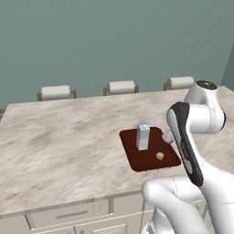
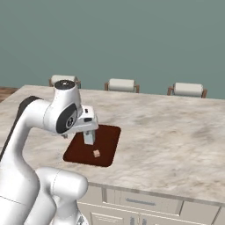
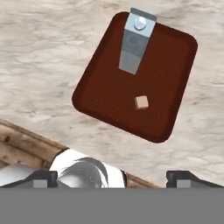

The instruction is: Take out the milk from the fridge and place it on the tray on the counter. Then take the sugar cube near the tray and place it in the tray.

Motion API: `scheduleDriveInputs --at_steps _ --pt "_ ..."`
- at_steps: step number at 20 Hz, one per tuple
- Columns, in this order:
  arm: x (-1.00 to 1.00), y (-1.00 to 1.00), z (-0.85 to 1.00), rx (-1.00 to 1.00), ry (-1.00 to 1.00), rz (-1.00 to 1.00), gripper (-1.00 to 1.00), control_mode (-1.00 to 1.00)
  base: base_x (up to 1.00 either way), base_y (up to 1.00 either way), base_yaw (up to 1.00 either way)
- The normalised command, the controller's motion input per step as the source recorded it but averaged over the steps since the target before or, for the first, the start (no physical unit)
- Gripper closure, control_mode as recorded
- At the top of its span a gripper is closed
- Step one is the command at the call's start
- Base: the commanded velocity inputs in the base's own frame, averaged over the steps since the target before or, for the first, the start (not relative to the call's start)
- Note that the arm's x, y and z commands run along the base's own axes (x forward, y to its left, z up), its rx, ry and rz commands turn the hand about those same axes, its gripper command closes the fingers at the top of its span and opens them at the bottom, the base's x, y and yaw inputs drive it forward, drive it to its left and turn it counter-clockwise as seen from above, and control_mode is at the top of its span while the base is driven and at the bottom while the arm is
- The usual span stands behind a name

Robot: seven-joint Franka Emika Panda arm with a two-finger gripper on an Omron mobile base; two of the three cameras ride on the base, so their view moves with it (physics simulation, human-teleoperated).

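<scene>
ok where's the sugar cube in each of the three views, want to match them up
Left base view: the sugar cube lies on the tray, right of centre, nearer the camera than the milk.
Right base view: it lies left of centre, on the tray's near part, below the milk.
Hand view: near the middle, on the tray, below the milk.
Shared landmark: the upright milk carton on the same tray.

Three chairs (pale backs showing) line the teal wall.
</scene>
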Motion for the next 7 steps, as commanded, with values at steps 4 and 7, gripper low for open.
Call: scheduleDriveInputs --at_steps 4,7 --pt "-0.71 0.11 1.0 0.0 -0.12 -0.06 -1.0 -1.0 0.0 0.0 0.0" --pt "-0.89 0.01 0.92 -0.03 -0.22 -0.04 -1.0 -1.0 0.0 0.0 0.0"
